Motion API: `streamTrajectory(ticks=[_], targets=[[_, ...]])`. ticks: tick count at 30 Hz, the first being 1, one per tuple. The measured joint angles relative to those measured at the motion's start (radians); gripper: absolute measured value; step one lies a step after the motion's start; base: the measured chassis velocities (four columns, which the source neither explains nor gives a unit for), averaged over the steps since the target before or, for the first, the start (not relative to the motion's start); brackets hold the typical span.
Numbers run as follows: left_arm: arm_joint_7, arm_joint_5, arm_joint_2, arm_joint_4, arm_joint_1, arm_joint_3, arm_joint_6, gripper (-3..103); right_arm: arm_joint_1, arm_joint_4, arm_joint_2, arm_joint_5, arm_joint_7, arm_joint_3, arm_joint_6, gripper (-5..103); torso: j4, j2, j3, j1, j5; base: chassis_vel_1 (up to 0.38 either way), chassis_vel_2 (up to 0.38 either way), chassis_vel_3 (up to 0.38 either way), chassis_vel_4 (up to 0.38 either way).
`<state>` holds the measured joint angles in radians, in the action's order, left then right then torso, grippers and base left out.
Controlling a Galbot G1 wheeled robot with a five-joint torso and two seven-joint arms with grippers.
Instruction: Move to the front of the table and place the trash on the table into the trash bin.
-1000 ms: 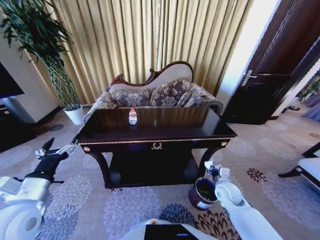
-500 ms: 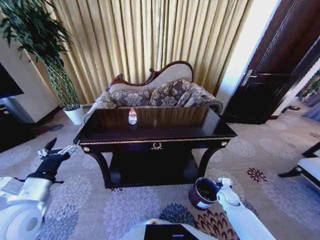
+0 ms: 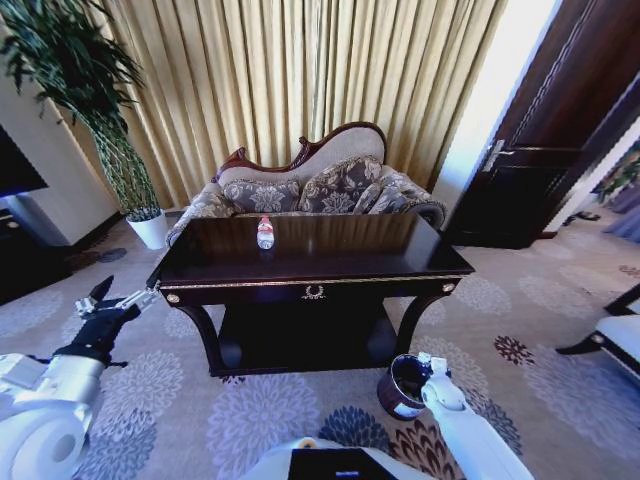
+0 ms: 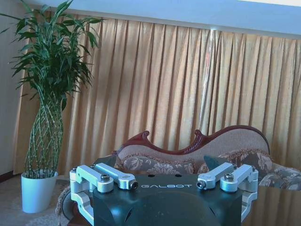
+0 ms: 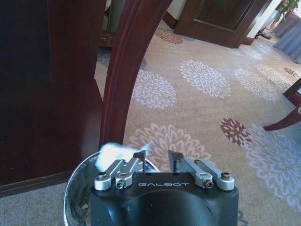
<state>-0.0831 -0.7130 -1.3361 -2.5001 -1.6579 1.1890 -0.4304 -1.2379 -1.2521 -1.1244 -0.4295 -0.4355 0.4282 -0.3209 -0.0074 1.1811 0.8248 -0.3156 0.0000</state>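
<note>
Release of a crumpled white paper piece [image 5: 114,151] into the trash bin [image 3: 403,385] is judged to be the step in hand. The right gripper [image 3: 428,366] hangs over the bin's far rim beside the table [image 3: 310,262] leg; in the right wrist view its fingers [image 5: 123,168] stand parted, and the paper sits against the tip of one finger above the bin's shiny rim [image 5: 75,181], not pinched between the two. Whether it is falling free or clinging cannot be told. To finish cleanly, the gripper should stay centred over the opening until the paper has cleared, since the piece lies close to the rim and could land on the carpet [image 5: 197,84]. The left gripper [image 3: 112,299] is parked off the table's left corner, jaws spread and empty. A small clear plastic bottle [image 3: 265,232] stands upright on the tabletop, toward the sofa [image 3: 310,185] side, not yet collected.
</note>
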Motion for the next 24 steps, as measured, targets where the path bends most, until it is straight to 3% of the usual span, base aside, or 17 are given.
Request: streamTrajectory(ticks=[3, 4, 6, 8, 9, 10, 12, 14, 17, 20, 24], targets=[[-0.001, 0.0, 0.0, 0.0, 0.001, -0.002, 0.0, 100, -0.002, -0.003, 0.002, 0.001, 0.0, 0.001, -0.001, 43, 0.0, 0.0, 0.0, 0.0, 0.0, 0.0, 0.0, 0.0, 0.0], [-0.001, 0.0, 0.0, 0.0, 0.001, -0.002, 0.0, 100, -0.002, -0.003, 0.002, 0.001, 0.0, 0.001, -0.001, 43, 0.0, 0.0, 0.0, 0.0, 0.0, 0.0, 0.0, 0.0, 0.0], [-0.002, 0.0, 0.001, 0.0, 0.002, -0.002, 0.0, 100, -0.004, -0.005, 0.004, 0.002, 0.0, 0.003, -0.001, 54, -0.0001, 0.0, 0.0, 0.0, 0.0, 0.0, 0.0, 0.0, 0.0], [-0.002, 0.0, 0.001, 0.0, 0.002, -0.002, 0.0, 100, -0.005, -0.007, 0.005, 0.002, 0.0, 0.003, -0.001, 54, 0.0, 0.0, 0.0, 0.0, 0.0, 0.0, 0.0, 0.0, 0.0], [-0.002, 0.0, 0.001, 0.0, 0.002, -0.002, 0.0, 100, -0.006, -0.01, 0.006, 0.002, 0.0, 0.004, -0.001, 65, 0.0, 0.0, 0.0, 0.0, 0.0, 0.0, 0.0, 0.0, 0.0], [-0.002, 0.0, 0.001, 0.0, 0.002, -0.002, 0.0, 100, -0.006, -0.01, 0.006, 0.002, 0.0, 0.004, -0.001, 65, 0.0, 0.0, 0.0, 0.0, 0.0, 0.0, 0.0, 0.0, 0.0], [-0.003, 0.0, 0.002, 0.0, 0.002, -0.001, 0.0, 100, -0.008, -0.014, 0.006, 0.003, 0.0, 0.004, -0.001, 76, 0.0, 0.0, 0.0, 0.0, 0.0, 0.0, 0.0, 0.0, 0.0], [-0.003, 0.0, 0.002, 0.0, 0.002, -0.001, 0.0, 100, -0.008, -0.015, 0.006, 0.003, 0.0, 0.004, -0.001, 76, 0.0, 0.0, 0.0, 0.0, 0.0, 0.0, 0.0, 0.0, 0.0], [-0.003, -0.001, 0.002, 0.0, 0.0, 0.001, 0.002, 100, -0.009, -0.023, 0.004, 0.004, 0.0, 0.003, -0.002, 91, 0.0, 0.0, 0.0, 0.0, 0.0, 0.0, 0.0, 0.0, 0.0], [-0.004, -0.001, 0.001, 0.0, 0.0, 0.001, 0.003, 100, -0.011, -0.028, 0.004, 0.004, -0.001, 0.003, -0.002, 99, 0.0, 0.0, 0.0, 0.0, 0.0, 0.0, 0.0, 0.0, 0.0], [-0.005, -0.001, 0.0, 0.0, 0.0, 0.001, 0.003, 100, -0.012, -0.03, 0.004, 0.003, -0.002, 0.004, -0.003, 100, 0.0, 0.0, 0.0, 0.0, 0.0, 0.0, 0.0, 0.0, 0.0]])
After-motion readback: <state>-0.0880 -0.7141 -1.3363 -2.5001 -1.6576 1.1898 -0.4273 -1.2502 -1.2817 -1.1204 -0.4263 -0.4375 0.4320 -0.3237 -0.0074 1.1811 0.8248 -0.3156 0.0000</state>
